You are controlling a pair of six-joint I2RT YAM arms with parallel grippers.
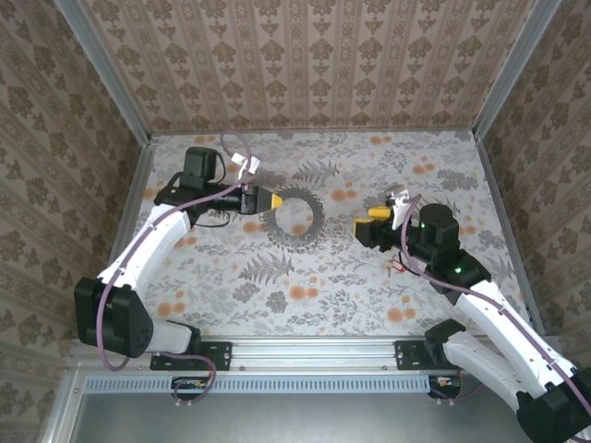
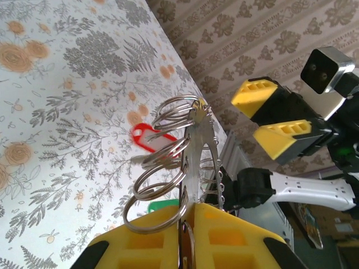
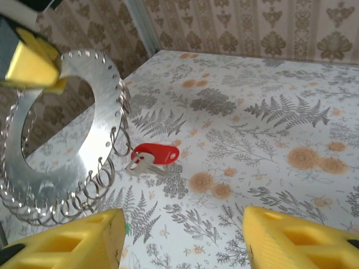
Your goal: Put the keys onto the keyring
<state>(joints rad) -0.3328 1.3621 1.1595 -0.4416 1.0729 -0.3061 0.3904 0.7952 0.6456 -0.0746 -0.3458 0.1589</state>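
Note:
The keyring [image 1: 314, 229] is a flat toothed metal disc with a wide hole and small split rings along its edge. My left gripper [image 1: 268, 199] is shut on its rim and holds it well above the table; in the left wrist view the yellow fingers [image 2: 235, 235] pinch the thin keyring [image 2: 197, 140] edge-on. A key with a red tag [image 3: 154, 156] lies on the table, away from the keyring [image 3: 90, 140]. The red tag [image 2: 150, 138] and a green tag [image 2: 162, 206] show behind the rings. My right gripper [image 3: 185, 241] stands open and empty, right of the keyring [image 1: 362, 228].
The floral table [image 1: 305, 305] is boxed in by patterned walls at the back [image 1: 314, 65] and on both sides. A metal rail [image 1: 314, 351] runs along the near edge between the arm bases. Bare table lies between the grippers and the rail.

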